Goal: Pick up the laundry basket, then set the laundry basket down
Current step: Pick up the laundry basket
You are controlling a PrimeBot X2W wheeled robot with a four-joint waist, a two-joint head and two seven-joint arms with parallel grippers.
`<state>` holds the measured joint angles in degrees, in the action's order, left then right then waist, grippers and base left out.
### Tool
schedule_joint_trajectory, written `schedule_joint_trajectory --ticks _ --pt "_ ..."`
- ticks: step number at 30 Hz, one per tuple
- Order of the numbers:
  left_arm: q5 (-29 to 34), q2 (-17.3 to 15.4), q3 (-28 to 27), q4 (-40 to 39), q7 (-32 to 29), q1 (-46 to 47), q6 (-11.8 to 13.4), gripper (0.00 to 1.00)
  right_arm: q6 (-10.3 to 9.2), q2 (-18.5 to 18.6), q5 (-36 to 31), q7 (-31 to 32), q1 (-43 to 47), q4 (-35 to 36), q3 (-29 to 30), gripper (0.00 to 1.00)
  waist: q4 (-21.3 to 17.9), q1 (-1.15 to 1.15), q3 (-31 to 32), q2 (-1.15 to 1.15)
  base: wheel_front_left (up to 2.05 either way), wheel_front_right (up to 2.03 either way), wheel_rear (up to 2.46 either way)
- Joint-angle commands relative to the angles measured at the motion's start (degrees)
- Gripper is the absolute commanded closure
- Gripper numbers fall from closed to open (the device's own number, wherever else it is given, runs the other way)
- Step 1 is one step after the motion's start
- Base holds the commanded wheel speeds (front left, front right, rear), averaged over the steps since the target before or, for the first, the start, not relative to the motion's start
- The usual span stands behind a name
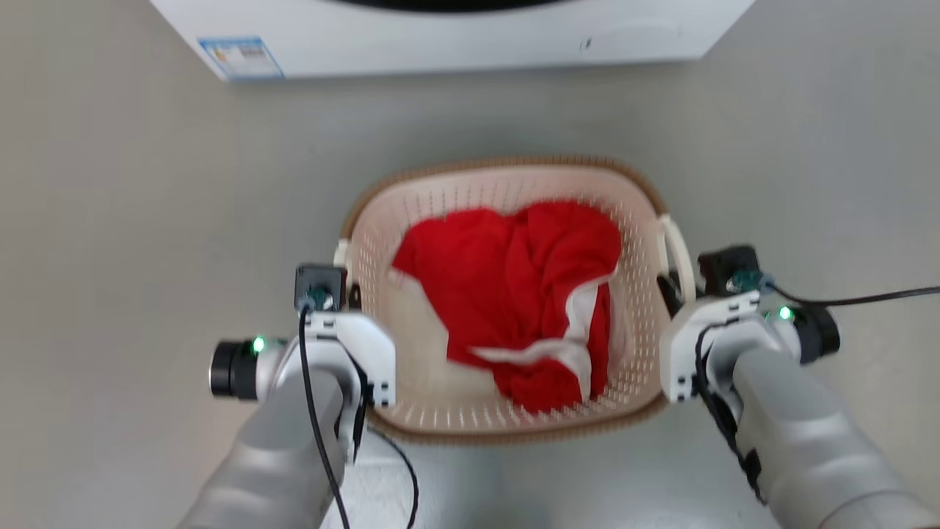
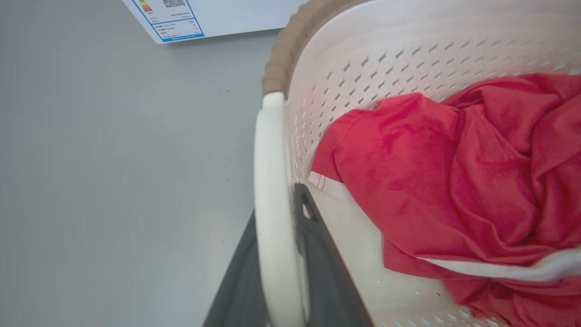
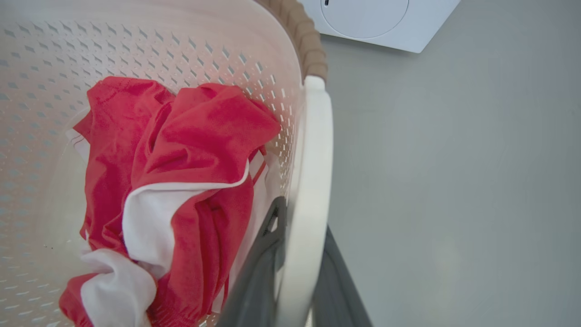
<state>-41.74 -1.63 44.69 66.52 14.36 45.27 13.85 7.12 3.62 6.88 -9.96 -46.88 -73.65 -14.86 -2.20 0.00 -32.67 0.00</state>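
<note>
Dead centre in the head view, you have the laundry basket, left gripper at 9 o'clock, right gripper at 3. Left wrist: fingers clasp its white handle at 6 o'clock. Right wrist: fingers clamp the other handle

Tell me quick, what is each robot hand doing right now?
Left gripper: closed on the left handle of the laundry basket.
Right gripper: closed on the right handle of the laundry basket.

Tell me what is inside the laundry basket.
Inside the laundry basket lies a crumpled red garment with white trim. Part of the pale basket floor shows beside it; anything beneath the cloth is covered and cannot be seen.
</note>
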Motion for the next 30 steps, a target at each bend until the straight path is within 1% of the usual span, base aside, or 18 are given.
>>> schedule_joint_trajectory --ticks 1,7,12,22,30 --pt "-0.7 -1.24 -0.17 -0.37 0.4 -1.07 -0.3 1.0 0.36 -0.7 0.75 0.81 3.24 -0.11 -2.11 1.0 -0.48 0.0 4.94 0.0 0.0 0.0 0.0" --pt "-3.76 -1.24 2.78 0.79 0.08 -4.58 -1.19 1.0 0.36 -0.73 5.92 3.69 7.15 1.71 -7.81 1.0 -1.08 0.0 10.95 0.0 0.0 0.0 0.0" --pt "-6.11 -1.24 4.73 1.44 -0.27 -7.61 -1.67 1.0 0.36 -0.73 8.89 5.82 9.94 2.11 -11.23 1.0 -1.6 0.0 15.74 0.0 0.0 0.0 0.0" --pt "-10.13 -1.24 9.01 1.16 -1.38 -13.9 -2.2 1.0 0.36 -0.74 13.29 9.63 15.25 2.71 -15.71 1.0 -2.15 0.0 25.36 0.0 0.0 0.0 0.0" --pt "-12.37 -1.24 12.01 1.87 -2.06 -18.28 -3.25 1.0 0.36 -0.74 16.98 13.54 19.61 4.11 -18.47 1.0 -2.9 0.0 32.03 0.0 0.0 0.0 0.0"
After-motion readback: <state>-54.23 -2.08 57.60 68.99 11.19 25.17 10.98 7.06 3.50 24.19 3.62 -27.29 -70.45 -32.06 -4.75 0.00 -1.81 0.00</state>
